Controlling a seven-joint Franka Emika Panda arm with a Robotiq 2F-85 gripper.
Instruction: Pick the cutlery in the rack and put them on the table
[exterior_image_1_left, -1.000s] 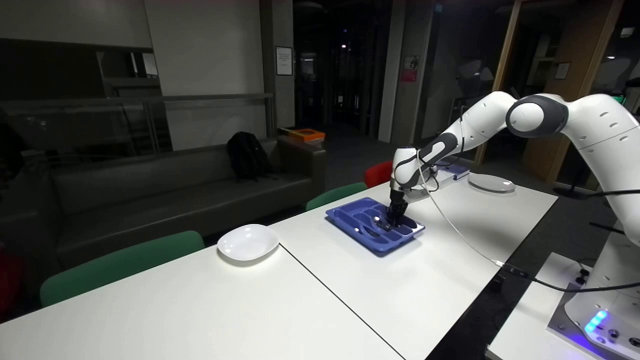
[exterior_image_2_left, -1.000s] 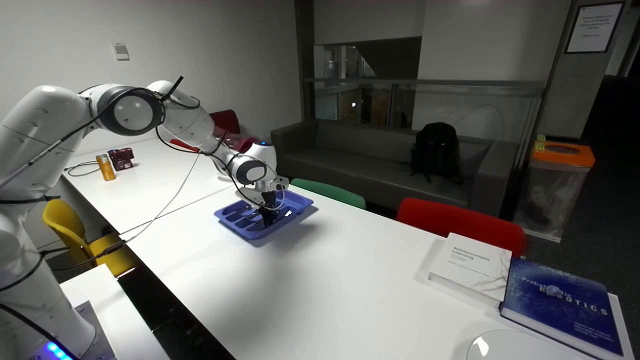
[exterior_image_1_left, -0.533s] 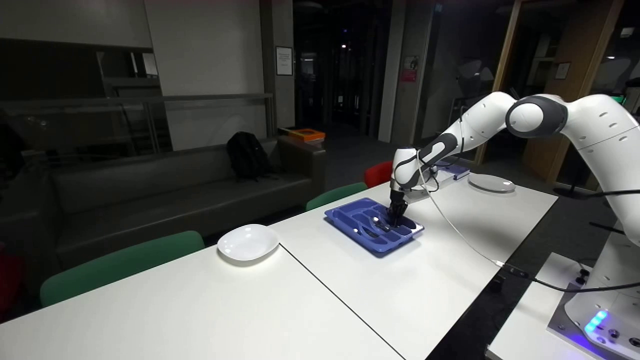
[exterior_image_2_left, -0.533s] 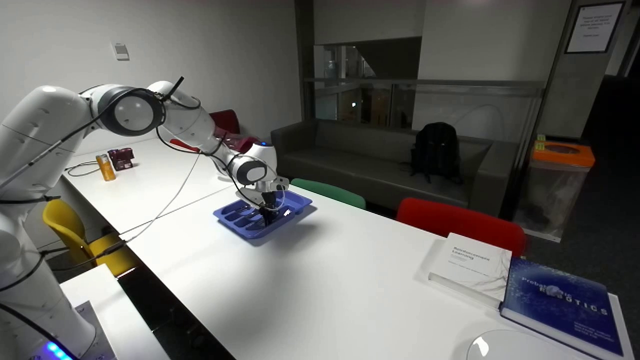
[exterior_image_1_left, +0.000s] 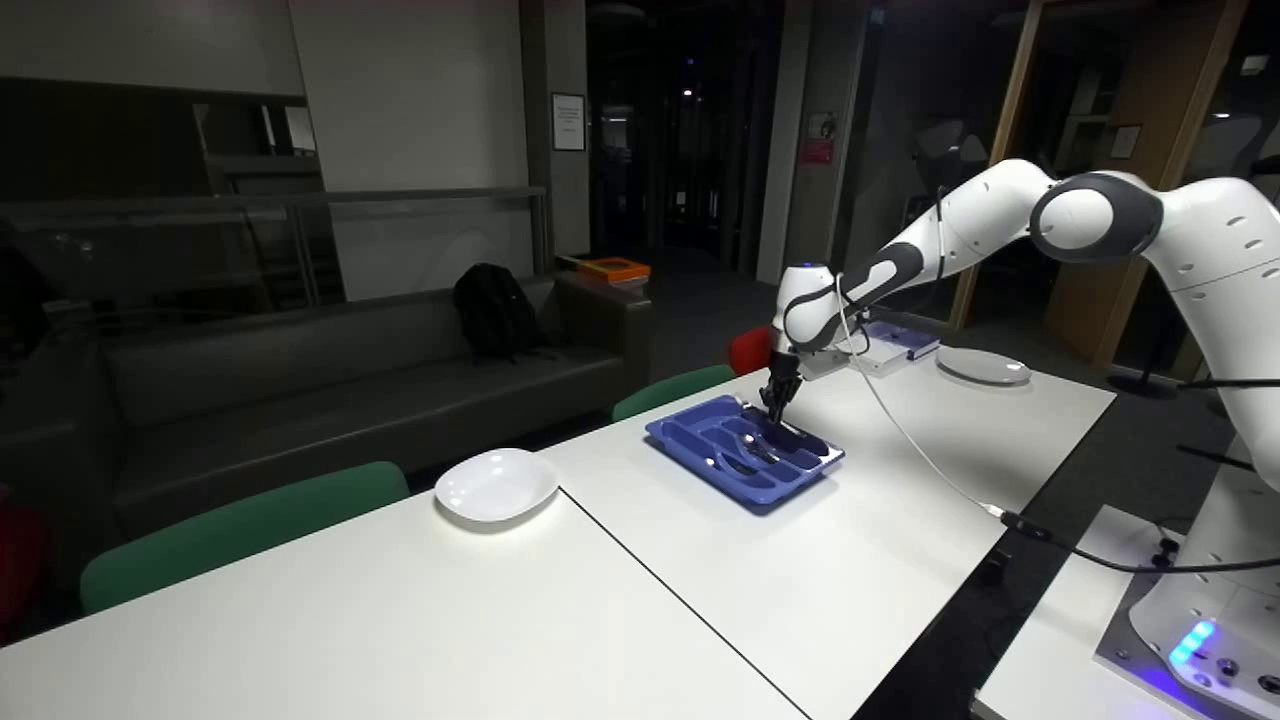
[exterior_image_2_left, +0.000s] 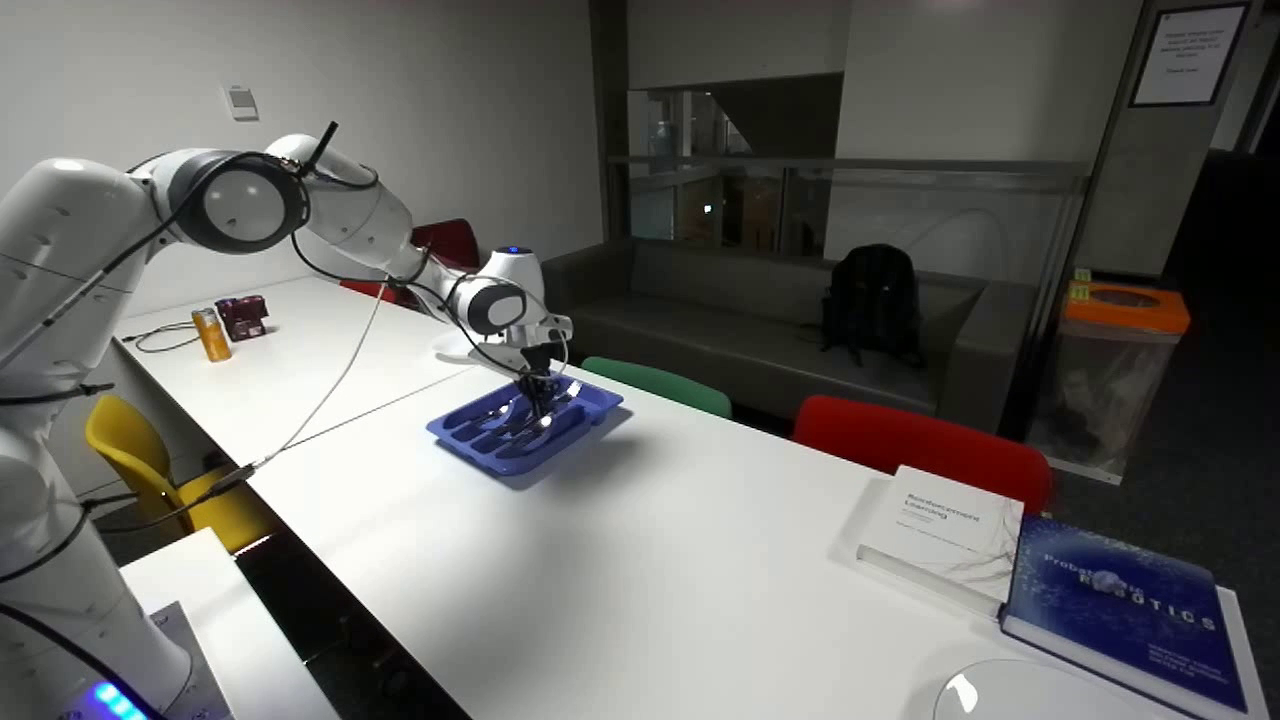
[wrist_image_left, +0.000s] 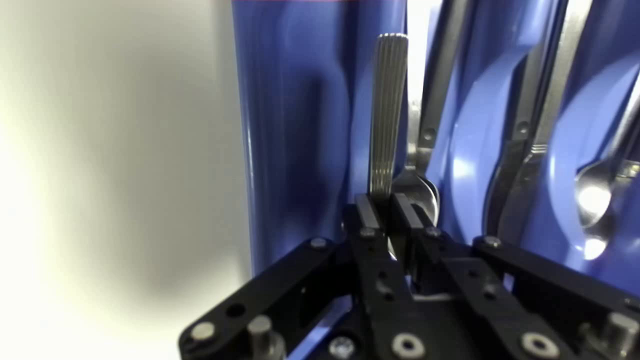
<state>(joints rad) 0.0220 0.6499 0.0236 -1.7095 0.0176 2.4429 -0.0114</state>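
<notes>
Cutlery (wrist_image_left: 388, 110): one ribbed-handled piece pinched between jaws, handle projecting toward top of wrist view, long axis near-parallel to rack (wrist_image_left: 265, 150) wall; likely destination, tabletop (exterior_image_1_left: 860, 540).

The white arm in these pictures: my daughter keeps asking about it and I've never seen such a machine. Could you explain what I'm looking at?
This is a robot arm, a Franka Emika Panda, ending in a black gripper for grasping things. The wide pictures come from two cameras standing apart from it; the close-up comes from a camera on its wrist.

On the white table sit a blue cutlery tray, a shallow white dish, a white plate, a Reinforcement Learning book and a Probabilistic Robotics book.

The close-up shows what is held: the gripper is closed on a ribbed-handled utensil, over the tray. Its other end is hidden there, so I can't say which kind it is. A spoon lies in the tray close by.
</notes>
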